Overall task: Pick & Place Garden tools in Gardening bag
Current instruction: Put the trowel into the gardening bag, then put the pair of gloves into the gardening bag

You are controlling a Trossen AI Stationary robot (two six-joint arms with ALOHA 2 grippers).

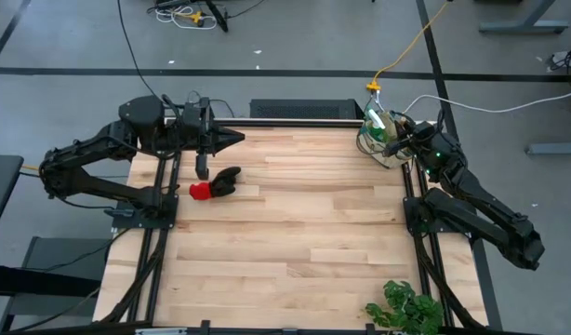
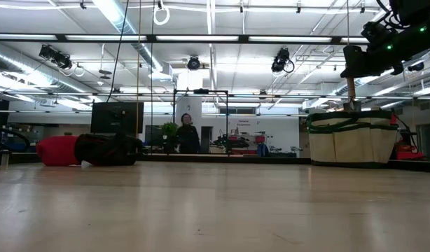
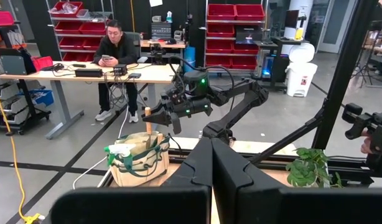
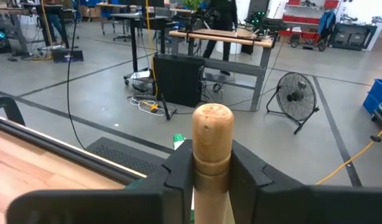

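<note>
Right end effector (image 4: 211,171) grips a wooden handle (image 4: 211,140) above the gardening bag (image 1: 378,133) — left end effector (image 3: 211,163) closed.

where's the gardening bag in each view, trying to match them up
high view: gardening bag at the table's far right corner, under the right gripper.
low view: bag at right, on the table.
left wrist view: bag lower left, below the right gripper.
right wrist view: bag not clearly seen; the wooden handle fills the middle.
shared landmark: the right gripper over the bag.
</note>
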